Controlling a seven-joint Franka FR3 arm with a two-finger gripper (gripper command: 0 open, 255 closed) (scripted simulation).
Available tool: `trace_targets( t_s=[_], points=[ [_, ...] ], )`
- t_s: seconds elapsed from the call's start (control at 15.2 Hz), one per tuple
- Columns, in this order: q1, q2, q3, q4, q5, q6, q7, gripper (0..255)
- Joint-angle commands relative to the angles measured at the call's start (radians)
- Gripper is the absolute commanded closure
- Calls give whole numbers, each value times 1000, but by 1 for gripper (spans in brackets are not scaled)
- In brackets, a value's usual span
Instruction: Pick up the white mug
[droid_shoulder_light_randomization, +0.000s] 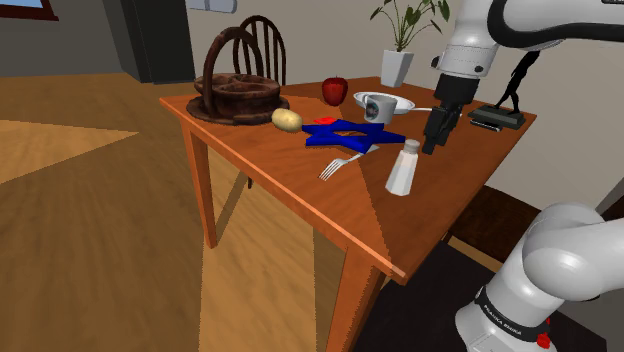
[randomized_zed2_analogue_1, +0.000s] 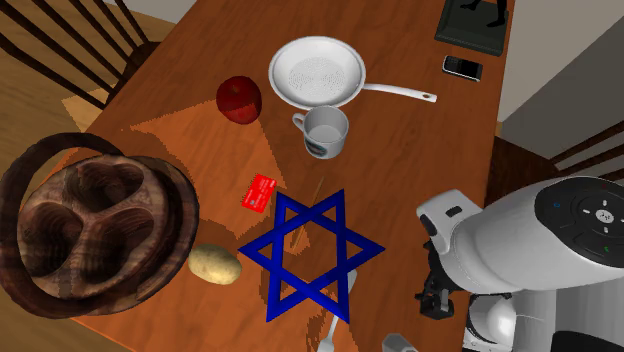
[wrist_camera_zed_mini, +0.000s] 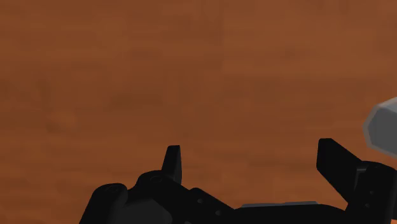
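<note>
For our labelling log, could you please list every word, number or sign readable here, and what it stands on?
Nothing can be read outright.
Pale lettering on the dark band low on the arm: too small to read.
Red card: any print is too small to read.

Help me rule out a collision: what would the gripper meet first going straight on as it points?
Most likely the bare wooden tabletop: the gripper points down at it, open fingers framing only wood. The white shaker sits off to one side, outside that line.
</note>
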Motion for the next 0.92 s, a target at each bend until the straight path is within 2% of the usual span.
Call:
trace_targets(
  t_s=[0.0,0.4,0.86],
  points=[
    [0,0,0,0,0,0,0,0],
    [-20,210,-59,144,-61,73,-89,0],
    [-33,458,-116,363,-100,116,-185,0]
  ],
)
